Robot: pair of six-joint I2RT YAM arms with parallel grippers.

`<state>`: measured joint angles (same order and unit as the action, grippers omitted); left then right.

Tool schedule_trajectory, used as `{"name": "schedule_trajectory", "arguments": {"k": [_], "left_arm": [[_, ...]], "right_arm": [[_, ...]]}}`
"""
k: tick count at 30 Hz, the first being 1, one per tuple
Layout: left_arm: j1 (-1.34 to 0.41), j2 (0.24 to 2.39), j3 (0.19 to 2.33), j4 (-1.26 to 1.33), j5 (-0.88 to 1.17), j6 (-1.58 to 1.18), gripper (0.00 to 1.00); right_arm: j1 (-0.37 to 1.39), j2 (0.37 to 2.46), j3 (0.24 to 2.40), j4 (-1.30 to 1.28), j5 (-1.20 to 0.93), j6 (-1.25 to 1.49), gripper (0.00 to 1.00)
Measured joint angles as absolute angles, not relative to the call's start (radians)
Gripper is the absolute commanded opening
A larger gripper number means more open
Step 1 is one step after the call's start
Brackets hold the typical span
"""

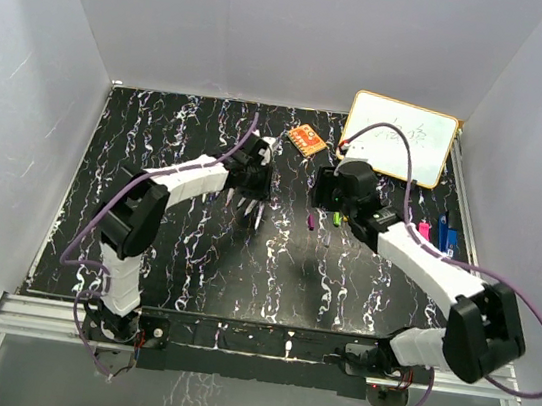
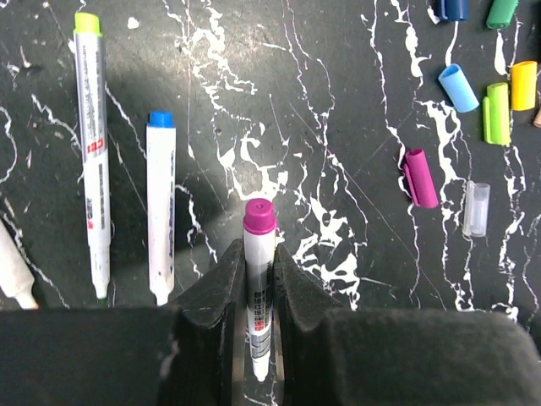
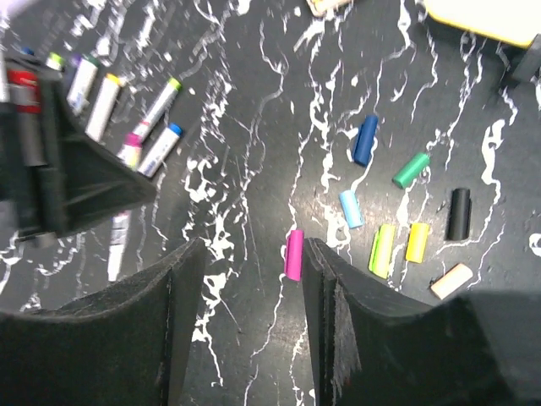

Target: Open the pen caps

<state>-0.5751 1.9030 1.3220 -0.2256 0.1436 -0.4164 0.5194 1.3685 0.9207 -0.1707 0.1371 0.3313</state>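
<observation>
Left gripper clamps the magenta-ended pen. The right gripper is open and empty, with the magenta cap lying just beside one finger.

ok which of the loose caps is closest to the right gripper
The magenta cap. It lies apart on the table, seen between the open fingers of the right gripper; the other caps lie clustered farther off to one side.

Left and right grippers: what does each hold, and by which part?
Left gripper clamps the magenta-ended marker by its white barrel. Right gripper holds nothing.
</observation>
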Motion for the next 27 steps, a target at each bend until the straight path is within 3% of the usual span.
{"name": "schedule_trajectory", "arguments": {"k": [6,18,27], "left_arm": [[-0.583,1.982,1.394,-0.245,0.123,-0.385,0.00],[-0.583,2.111,1.522,-0.280,0.092,-0.355,0.00],[-0.583,2.124,1.579,-0.300,0.083,-0.339,0.21]], "right_arm": [[0.517,1.234,0.867,-0.128,0.141,0.318,0.51],[0.516,1.169,0.830,-0.122,0.146,0.304,0.52],[0.516,1.168,0.819,-0.125,0.144,0.298,0.51]]}}
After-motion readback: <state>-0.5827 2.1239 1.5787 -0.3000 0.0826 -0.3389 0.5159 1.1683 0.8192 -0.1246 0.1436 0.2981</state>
